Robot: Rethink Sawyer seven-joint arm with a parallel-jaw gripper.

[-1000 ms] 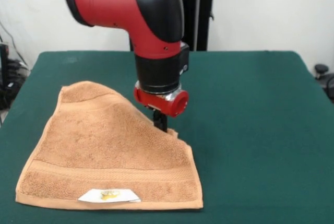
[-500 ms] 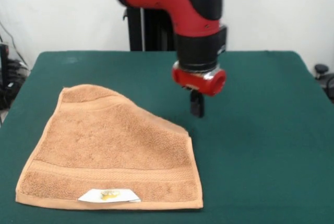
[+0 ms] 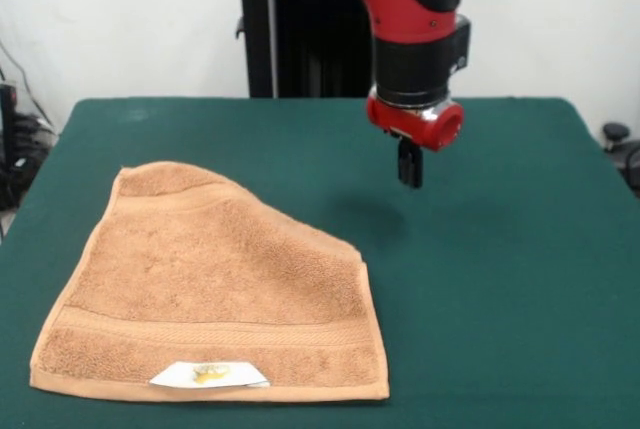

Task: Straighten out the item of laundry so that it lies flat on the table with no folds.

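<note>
The item of laundry [image 3: 215,284], an orange-tan terry towel, lies on the green table [image 3: 480,269] at the near left. Its far right corner is folded over, so that edge runs as a slant from the far left down to the right. A white label with a yellow mark [image 3: 210,375] shows at the near edge. My gripper [image 3: 409,171] hangs above the table, right of and beyond the towel, clear of it. Its dark fingers look shut, with nothing held.
A black stand [image 3: 300,39] rises behind the table's far edge. Dark cables and gear [image 3: 15,149] sit off the table's left side, and a dark object [image 3: 620,144] sits off its right side.
My gripper has let go of the towel's folded corner, risen, and moved right and away from the towel. The towel has settled and lies still.
</note>
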